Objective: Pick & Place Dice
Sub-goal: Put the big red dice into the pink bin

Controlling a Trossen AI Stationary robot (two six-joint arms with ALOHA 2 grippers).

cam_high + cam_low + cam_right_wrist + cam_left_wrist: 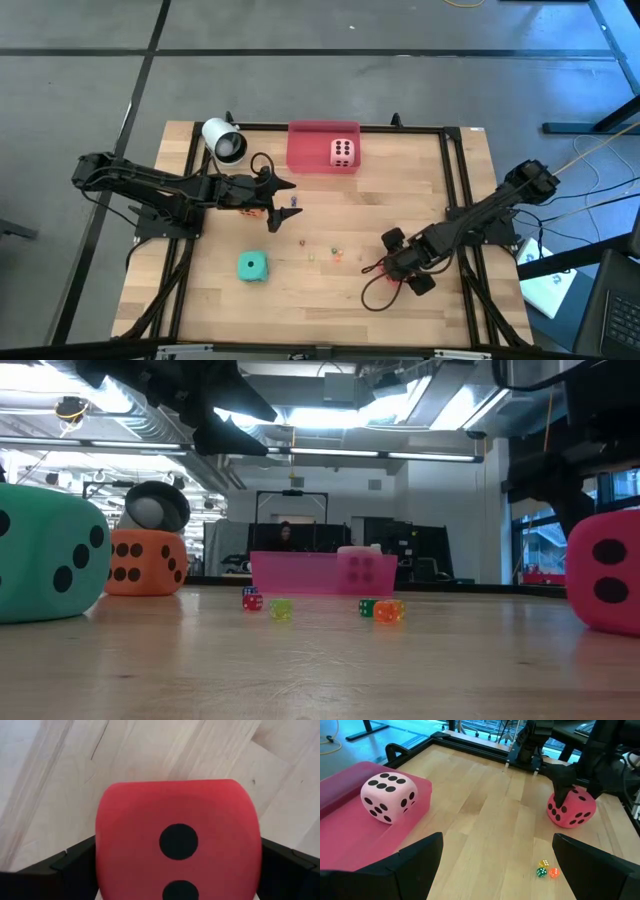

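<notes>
Red die (178, 840) sat between the right gripper's (408, 272) spread fingers, not yet clamped; squeeze evenly, then lift straight. Left gripper (283, 185) hung open beside the tray (310, 150).

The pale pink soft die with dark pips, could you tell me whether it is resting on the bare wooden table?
No, the pale pink soft die sits inside the flat pink tray.

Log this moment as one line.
right gripper: open, fingers flanking red die | left gripper: open, above table | pink die: in tray
</notes>
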